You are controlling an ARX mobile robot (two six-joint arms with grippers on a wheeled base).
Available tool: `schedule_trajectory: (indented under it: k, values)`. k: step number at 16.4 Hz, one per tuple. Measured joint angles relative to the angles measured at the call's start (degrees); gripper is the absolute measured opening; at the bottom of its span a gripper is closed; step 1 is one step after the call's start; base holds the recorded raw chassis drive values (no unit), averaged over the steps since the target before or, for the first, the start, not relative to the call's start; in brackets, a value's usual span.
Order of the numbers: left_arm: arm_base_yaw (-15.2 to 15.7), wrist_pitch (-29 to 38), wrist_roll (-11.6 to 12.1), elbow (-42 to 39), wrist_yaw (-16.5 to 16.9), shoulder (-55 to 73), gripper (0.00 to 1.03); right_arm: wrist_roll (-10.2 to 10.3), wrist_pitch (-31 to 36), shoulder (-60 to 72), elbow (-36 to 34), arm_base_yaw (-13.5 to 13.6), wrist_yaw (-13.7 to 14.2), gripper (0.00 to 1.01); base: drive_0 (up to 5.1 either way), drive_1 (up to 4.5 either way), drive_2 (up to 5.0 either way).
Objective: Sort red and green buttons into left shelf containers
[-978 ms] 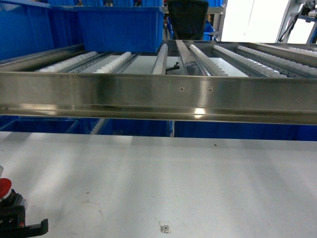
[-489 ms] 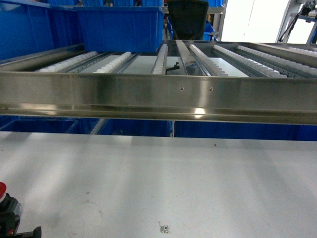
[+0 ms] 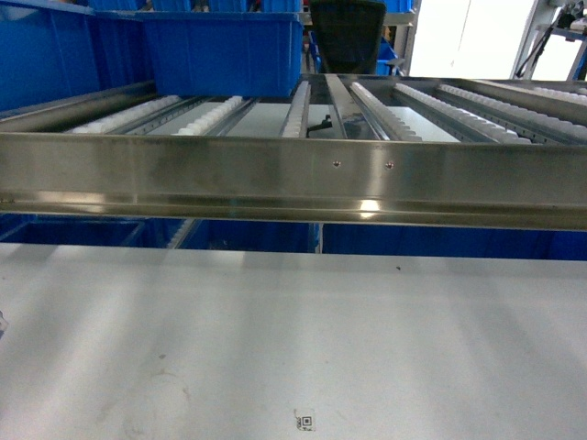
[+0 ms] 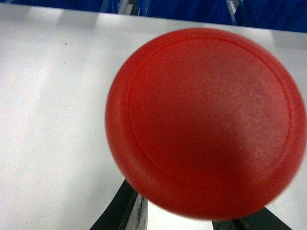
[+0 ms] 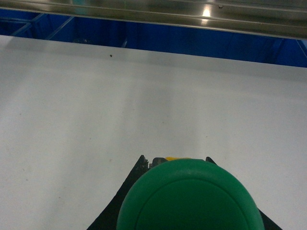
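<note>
The red button (image 4: 206,122) fills the left wrist view, its domed cap close to the lens. My left gripper (image 4: 189,218) is shut on it, and only two dark fingers show under the cap. In the right wrist view the green button (image 5: 191,196) sits low at centre. My right gripper (image 5: 175,162) is shut on it, with dark fingertips (image 5: 140,162) poking out beyond the cap. Both hang over the white table (image 3: 293,339). Large blue tubs (image 3: 220,50) stand on the roller shelf at upper left. Neither gripper shows in the head view.
A wide steel rail (image 3: 293,179) crosses the head view in front of the roller lanes (image 3: 394,110). More blue bins (image 3: 440,240) sit below it. A small code sticker (image 3: 305,423) lies near the table's front edge.
My left gripper with the red button has slid left, out past the head view's left edge. Nothing else has moved.
</note>
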Motion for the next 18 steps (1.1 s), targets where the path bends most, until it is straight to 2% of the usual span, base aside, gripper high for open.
schedule_trajectory:
  k: [3,7,9,10,12,13,15,18]
  values:
    - [-3.17,-14.67,1.09,-0.13,-1.97,-19.61,0.26,0.00,-0.02,0.00,0.00,0.00,0.00,0.26,0.0,0.00,0.0]
    - [-8.74,-29.55,2.12,-0.11,-5.97,-37.33,0.26,-0.02,0.00,0.00,0.00,0.00,0.02,0.26,0.0,0.00,0.0]
    - [-8.66,-23.61,5.40,-0.04,-5.95,-37.00,0.26,0.00,0.00,0.00,0.00,0.00,0.00,0.26,0.0,0.00,0.0]
    - [-6.73,-19.02,7.80,0.20,-4.83,-34.71,0.26,-0.02,0.00,0.00,0.00,0.00,0.02,0.26,0.0,0.00,0.0]
    - [-3.06,-5.81,13.94,0.48,-1.75,-27.87,0.26,0.00,-0.02,0.00,0.00,0.00,0.00,0.26,0.0,0.00,0.0]
    - [-2.47,0.00,16.85,1.40,-0.70,-24.81,0.26,0.00,-0.02,0.00,0.00,0.00,0.02,0.26,0.0,0.00,0.0]
    - [-2.64,1.77,19.39,1.75,0.22,-24.68,0.26,0.00,0.00,0.00,0.00,0.00,0.02,0.26,0.0,0.00,0.0]
    - [-2.71,1.57,20.22,1.75,0.28,-24.72,0.26,0.00,-0.02,0.00,0.00,0.00,0.00,0.26,0.0,0.00,0.0]
